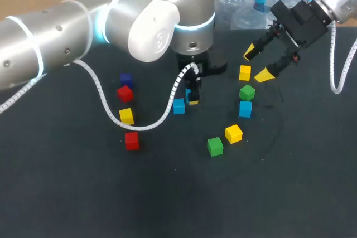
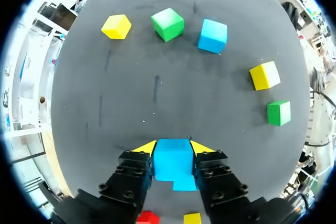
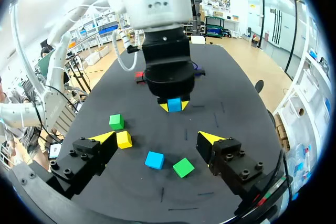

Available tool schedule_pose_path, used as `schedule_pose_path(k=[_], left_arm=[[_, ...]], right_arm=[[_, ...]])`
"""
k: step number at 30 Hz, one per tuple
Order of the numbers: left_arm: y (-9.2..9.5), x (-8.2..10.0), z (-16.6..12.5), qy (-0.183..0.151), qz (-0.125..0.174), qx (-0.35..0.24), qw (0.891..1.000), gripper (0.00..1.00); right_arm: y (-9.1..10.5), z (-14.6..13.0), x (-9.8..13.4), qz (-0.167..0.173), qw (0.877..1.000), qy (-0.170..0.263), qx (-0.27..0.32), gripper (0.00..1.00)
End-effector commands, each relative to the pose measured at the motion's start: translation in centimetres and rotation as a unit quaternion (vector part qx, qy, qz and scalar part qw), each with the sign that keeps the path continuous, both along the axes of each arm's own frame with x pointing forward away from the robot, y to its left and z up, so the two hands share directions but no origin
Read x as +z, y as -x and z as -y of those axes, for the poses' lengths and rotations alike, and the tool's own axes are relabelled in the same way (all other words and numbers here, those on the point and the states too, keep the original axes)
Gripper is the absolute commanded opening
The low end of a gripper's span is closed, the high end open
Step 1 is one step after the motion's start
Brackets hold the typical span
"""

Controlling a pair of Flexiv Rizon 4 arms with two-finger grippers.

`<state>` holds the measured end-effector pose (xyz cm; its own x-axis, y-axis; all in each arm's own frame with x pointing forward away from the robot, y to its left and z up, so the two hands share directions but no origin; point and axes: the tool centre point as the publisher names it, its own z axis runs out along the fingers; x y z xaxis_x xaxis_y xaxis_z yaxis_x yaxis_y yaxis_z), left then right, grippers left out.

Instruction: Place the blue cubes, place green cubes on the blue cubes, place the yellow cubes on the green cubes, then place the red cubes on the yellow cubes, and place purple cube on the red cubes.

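Grip comes first: your left claw is clamped on a blue cube, one yellow-tipped finger on each side face, near the middle of the counter. These views do not show whether the cube rests on the surface or hangs just above it. This looks like the placing of a base piece, so lower it slowly until it sits flat. Only then part the fingers and draw straight up, so the cube does not twist. Set it square and level, because four more layers have to ride on it.

Just ahead of the claw the left wrist view shows a stretch of counter with no cube on it, which looks like your easiest room. Farther ahead, a loose yellow cube and a loose green cube lie near each other. Beyond them runs a close line of the second blue cube, a green cube and a far yellow cube. Your right claw hangs above that far end, fingers wide apart and holding nothing, so stay out from under it.

On your left, well apart, lie a purple cube and a red cube. The left arm's cable loops low past them, and I judge it could drag one. Every counter edge looks well away from the held cube.
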<state>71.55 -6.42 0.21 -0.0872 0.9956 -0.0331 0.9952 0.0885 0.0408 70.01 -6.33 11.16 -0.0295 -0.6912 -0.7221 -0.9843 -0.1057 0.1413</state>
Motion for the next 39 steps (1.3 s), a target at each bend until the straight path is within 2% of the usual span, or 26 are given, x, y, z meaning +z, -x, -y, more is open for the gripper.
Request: schedule_pose_path(k=[1, 12, 17, 22, 39], left_arm=[[-1.4, -0.5, 0.8, -0.006, -0.018, -0.005, 1.0, 0.0], [-1.9, -1.5, 1.0, -0.009, -0.038, -0.008, 0.999, 0.0], [-1.4, -1.5, 1.1, -0.022, -0.064, -0.01, 0.998, 0.0], [-0.6, -1.2, 1.1, -0.024, -0.073, -0.009, 0.997, 0.0], [2.5, -0.4, 1.4, -0.012, -0.051, 0.0, 0.999, 0.0]], right_arm=[[0.0, 0.0, 0.0, 0.001, 1.0, -0.001, 0.0, 1.0], [0.0, 0.0, 0.0, 0.001, 1.0, -0.001, 0.0, 1.0], [0.0, 0.0, 0.0, 0.001, 1.0, -0.001, 0.0, 1.0], [0.0, 0.0, 0.0, 0.001, 1.0, -0.001, 0.0, 1.0], [0.0, 0.0, 0.0, 0.001, 1.0, -0.001, 0.0, 1.0]])
